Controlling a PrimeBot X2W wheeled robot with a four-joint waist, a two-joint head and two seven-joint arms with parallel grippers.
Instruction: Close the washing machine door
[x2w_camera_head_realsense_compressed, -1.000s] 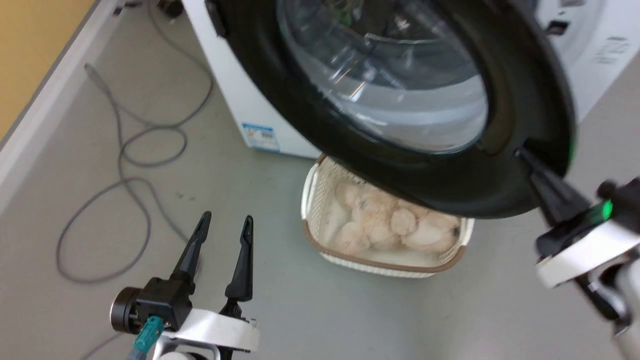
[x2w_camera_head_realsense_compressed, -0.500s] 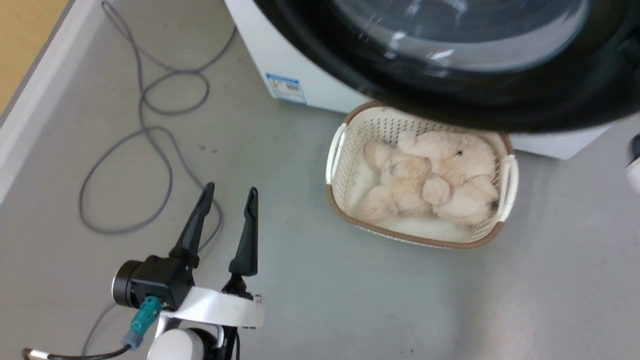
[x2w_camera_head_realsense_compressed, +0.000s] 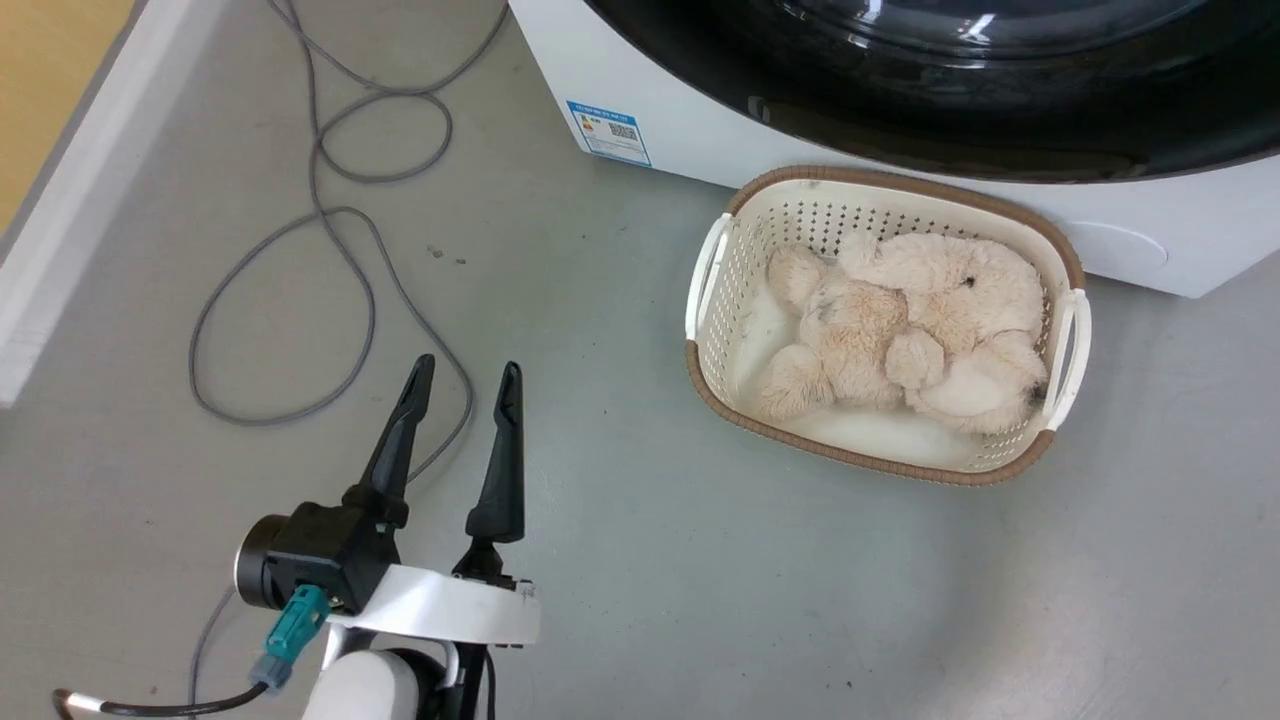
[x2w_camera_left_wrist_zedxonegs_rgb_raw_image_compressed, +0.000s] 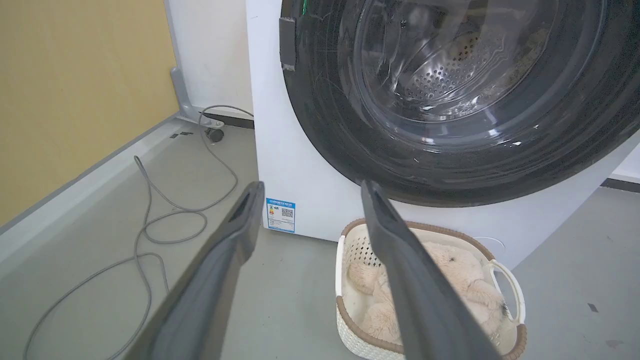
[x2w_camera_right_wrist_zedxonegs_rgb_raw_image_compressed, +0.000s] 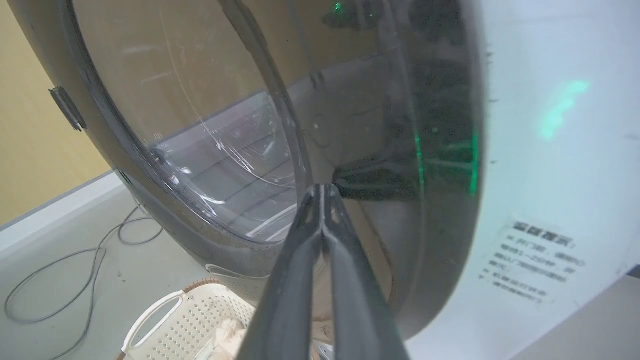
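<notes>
Washing machine (x2w_camera_head_realsense_compressed: 680, 130) fills the top of your head view, white front facing you. The washing machine door (x2w_camera_head_realsense_compressed: 950, 110) lies against that front; in the left wrist view its black rim sits flat on the white panel, with the steel drum visible through the glass. You can't tell from these views whether it is latched.

Grey floor (x2w_camera_head_realsense_compressed: 700, 600) runs below, with a yellow wall (x2w_camera_head_realsense_compressed: 50, 60) at far left.

Cream basket (x2w_camera_head_realsense_compressed: 880, 178) with a brown rim stands on the floor just in front of the machine, below the door and apart from it. A beige plush toy (x2w_camera_head_realsense_compressed: 900, 320) lies inside it.

Grey cable (x2w_camera_head_realsense_compressed: 350, 230) loops over the floor left of the machine.

Your left gripper (x2w_camera_head_realsense_compressed: 468, 364) hangs over bare floor at lower left, fingers apart and empty, well clear of the door and the basket.

Your right gripper (x2w_camera_right_wrist_zedxonegs_rgb_raw_image_compressed: 322, 187) has its fingers pressed together with nothing between them. The tips are at the door's black rim, close to the glass. Contact looks likely, but you can't confirm it.

Small blue label (x2w_camera_head_realsense_compressed: 610, 132) is stuck low on the machine's front, near its left corner.
</notes>
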